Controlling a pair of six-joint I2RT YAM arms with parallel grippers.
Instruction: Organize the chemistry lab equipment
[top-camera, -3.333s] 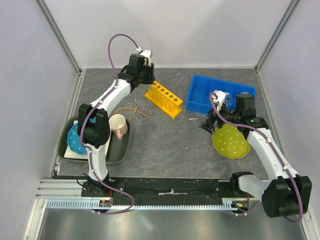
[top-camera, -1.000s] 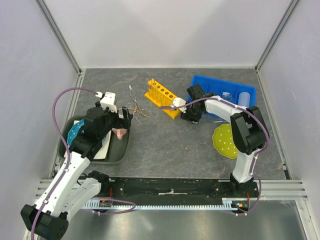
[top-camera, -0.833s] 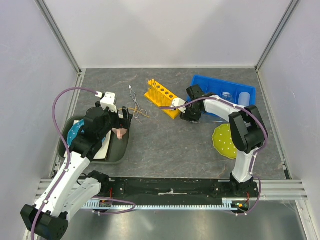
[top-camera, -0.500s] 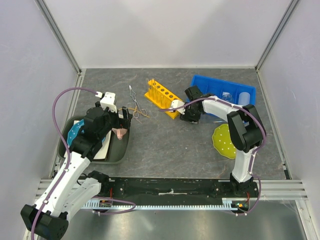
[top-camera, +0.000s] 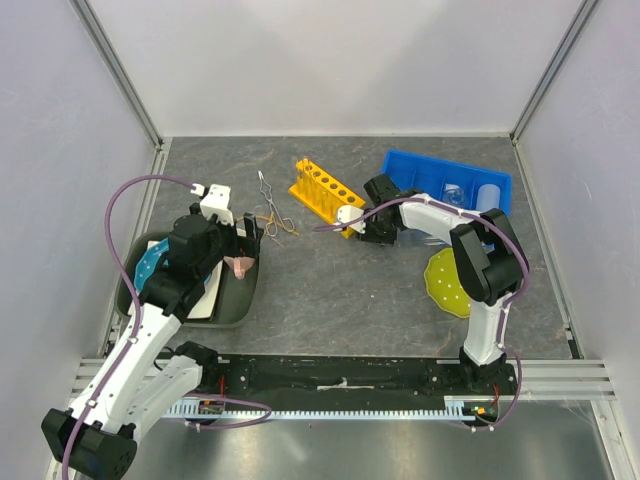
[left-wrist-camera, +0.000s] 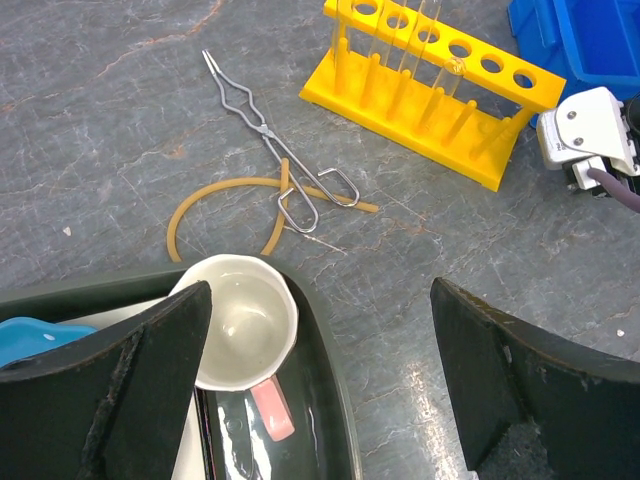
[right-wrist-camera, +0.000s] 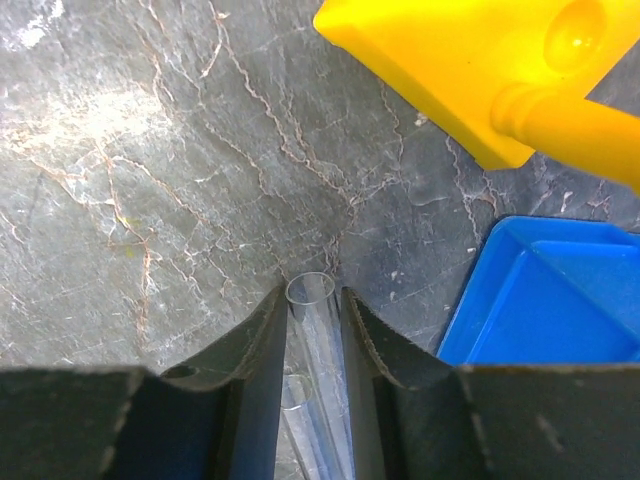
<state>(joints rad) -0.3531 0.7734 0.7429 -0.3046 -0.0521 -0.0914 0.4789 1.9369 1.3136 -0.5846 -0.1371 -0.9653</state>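
Note:
My right gripper (right-wrist-camera: 311, 292) is shut on a thin clear rod (right-wrist-camera: 316, 330), a hollow glass tube whose open end shows between the fingertips, low over the table. A second tube end shows just behind it. It sits right of the yellow holed rack (top-camera: 327, 194), by the blue bin's (top-camera: 400, 178) near corner. My left gripper (left-wrist-camera: 320, 290) hangs open above the cream mug (left-wrist-camera: 240, 320) in the dark tray (top-camera: 235, 305), holding nothing. The metal tongs (left-wrist-camera: 275, 145) and the tan rubber loop (left-wrist-camera: 200, 200) lie on the table beyond the mug.
The blue bin holds a small glass flask (top-camera: 455, 190) and a white bottle (top-camera: 490, 195). A green dotted plate (top-camera: 448, 285) lies near the right arm. A blue plate (top-camera: 148, 268) rests on the tray's left side. White walls enclose the table.
The right gripper's jaws have narrowed onto the clear tube, and it has slid a little left toward the rack. The left arm has moved from the rack to the tray, and its gripper has opened.

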